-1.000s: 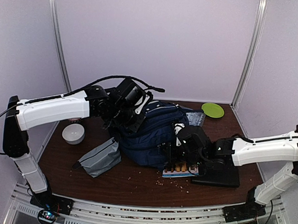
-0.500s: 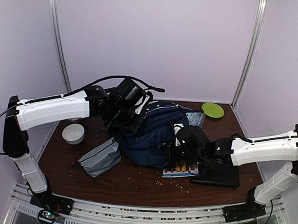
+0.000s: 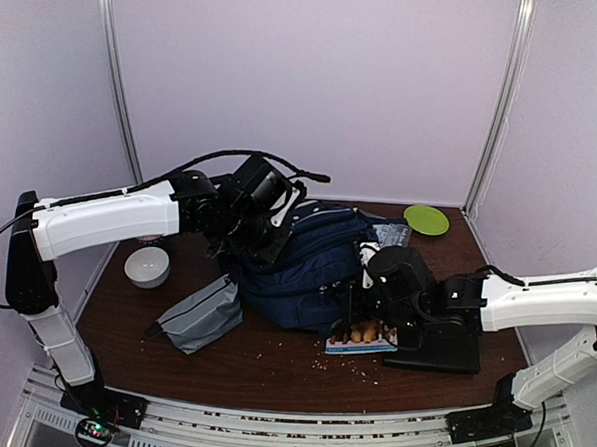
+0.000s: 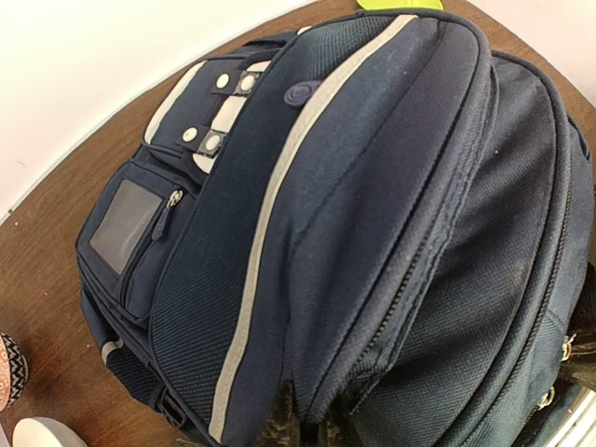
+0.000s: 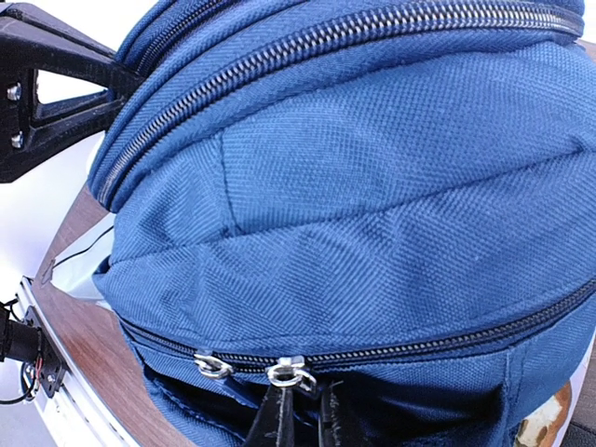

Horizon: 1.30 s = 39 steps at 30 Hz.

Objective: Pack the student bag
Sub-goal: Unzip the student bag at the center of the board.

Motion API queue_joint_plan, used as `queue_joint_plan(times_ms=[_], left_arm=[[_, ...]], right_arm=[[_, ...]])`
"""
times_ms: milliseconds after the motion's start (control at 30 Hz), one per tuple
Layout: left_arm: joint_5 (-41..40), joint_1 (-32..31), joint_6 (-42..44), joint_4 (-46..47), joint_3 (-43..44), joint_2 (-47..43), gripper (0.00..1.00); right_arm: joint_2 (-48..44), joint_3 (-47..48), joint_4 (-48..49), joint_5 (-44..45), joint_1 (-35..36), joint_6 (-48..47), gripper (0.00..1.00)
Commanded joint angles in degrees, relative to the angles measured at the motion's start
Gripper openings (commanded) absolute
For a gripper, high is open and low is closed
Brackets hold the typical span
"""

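The student bag [image 3: 306, 264], a navy backpack with pale stripes, lies on its side mid-table. In the left wrist view it fills the frame [image 4: 372, 205]. My left gripper [image 3: 245, 243] is at the bag's far-left upper edge, shut on a fold of its fabric by a zipper seam [image 4: 312, 419]. My right gripper [image 3: 357, 305] is at the bag's near-right side. In the right wrist view it [image 5: 303, 410] is pinched just under a silver zipper pull [image 5: 293, 372]. A second slider [image 5: 212, 365] sits to its left, with a dark opening below.
A white bowl [image 3: 147, 267] and a grey pouch [image 3: 202, 315] lie left of the bag. A flat black case [image 3: 437, 346] and a blue printed card [image 3: 363, 339] lie under my right arm. A green plate [image 3: 426, 219] sits back right. Crumbs dot the table's front.
My right gripper and forearm have shifted slightly right along the bag's near side. The left arm and the bag have barely moved.
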Motion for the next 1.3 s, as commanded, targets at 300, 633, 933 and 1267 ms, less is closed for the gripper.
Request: queue_joint_plan(times_ms=[300,633,933,1267], left_arm=[[-3.6,0.35,-1.0,8.9,-1.06,-2.5,0.0],[-3.06,0.35,-0.91,9.39,-2.58,-3.04,0.0],[-2.61,0.35,0.48,9.75,-3.49,-3.29,0.0],[3.14,0.35,4.01,11.65,-3.29,-2.65,0.0]], right_arm=[[-4.04,-1.47,-7.0,6.02,-1.2,0.02,0.0],[-7.5,-4.02,-8.72,7.26,-4.73,0.69,0.0],[-8.03,-4.91,-9.45,7.65,-7.65,1.4,0.0],[-9.12,-8.1,-7.35,4.96,-12.31,2.39,0.0]])
